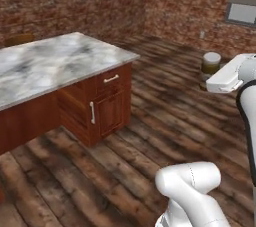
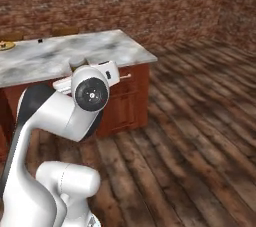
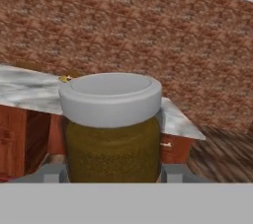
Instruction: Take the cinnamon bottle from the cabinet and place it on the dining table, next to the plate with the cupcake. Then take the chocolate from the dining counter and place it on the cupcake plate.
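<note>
cinnamon bottle in the grip, dining counter ahead

closest to you, in the hand view, the cinnamon bottle (image 3: 112,129) sits right in front of the lens: a jar of brownish-yellow powder under a wide grey lid, upright against the camera. the gripper (image 3: 112,172) has its jaws partly apart and closed on the jar's lower sides, one finger tip showing at 8 o'clock of the jar and the other at 4 o'clock, both touching the glass.

in the left base view you see the same bottle (image 1: 211,64) at 2 o'clock, just past the white end of the arm, held up in the air well above the wooden floor (image 1: 165,116).

further out stands the dining counter (image 1: 55,63), a grey marble top over red-brown cabinet doors. in the left base view it lies at 10 o'clock; in the right base view it lies at 11 o'clock, partly behind the arm's round joint.

on the far end of that top, at 10 o'clock in the right base view, you can pick out the edge of a yellowish plate (image 2: 6,46) and, a little to its right, a small dark thing (image 2: 40,41) too small to name.

beyond everything runs the brick wall (image 2: 130,1), and in the left base view a window (image 1: 242,1) sits at 1 o'clock.
</note>
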You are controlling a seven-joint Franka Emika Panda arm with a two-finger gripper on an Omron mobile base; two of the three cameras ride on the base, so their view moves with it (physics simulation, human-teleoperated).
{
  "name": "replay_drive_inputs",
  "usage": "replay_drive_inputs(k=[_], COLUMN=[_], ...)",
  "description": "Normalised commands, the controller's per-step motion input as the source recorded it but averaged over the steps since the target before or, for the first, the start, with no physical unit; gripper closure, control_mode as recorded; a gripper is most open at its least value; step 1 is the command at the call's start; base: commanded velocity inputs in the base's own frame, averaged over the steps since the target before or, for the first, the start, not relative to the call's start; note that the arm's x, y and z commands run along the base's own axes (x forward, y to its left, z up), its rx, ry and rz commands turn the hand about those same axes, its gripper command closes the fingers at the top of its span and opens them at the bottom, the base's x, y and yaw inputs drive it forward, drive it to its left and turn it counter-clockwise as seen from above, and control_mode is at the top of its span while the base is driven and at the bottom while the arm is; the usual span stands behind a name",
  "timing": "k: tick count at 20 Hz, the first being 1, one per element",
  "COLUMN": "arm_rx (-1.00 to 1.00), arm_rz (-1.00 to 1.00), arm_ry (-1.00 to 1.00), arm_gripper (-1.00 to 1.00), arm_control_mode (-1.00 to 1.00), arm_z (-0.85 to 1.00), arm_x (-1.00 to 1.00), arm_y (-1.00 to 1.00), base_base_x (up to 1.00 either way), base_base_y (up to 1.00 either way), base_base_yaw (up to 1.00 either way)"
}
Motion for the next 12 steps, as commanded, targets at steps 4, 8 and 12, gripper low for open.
replay_drive_inputs(k=[4, 8, 12], arm_rx=[0.0, 0.0, 0.0], arm_rz=[0.0, 0.0, 0.0], arm_ry=[0.0, 0.0, 0.0], arm_gripper=[1.0, 1.0, 1.0], arm_control_mode=[1.0, 1.0, 1.0], arm_z=[0.0, 0.0, 0.0], arm_x=[0.0, 0.0, 0.0], arm_y=[0.0, 0.0, 0.0], base_base_x=[1.0, 1.0, 1.0], base_base_y=[-0.5, -0.32, -0.27], base_base_yaw=[-0.01, -0.03, 0.0])
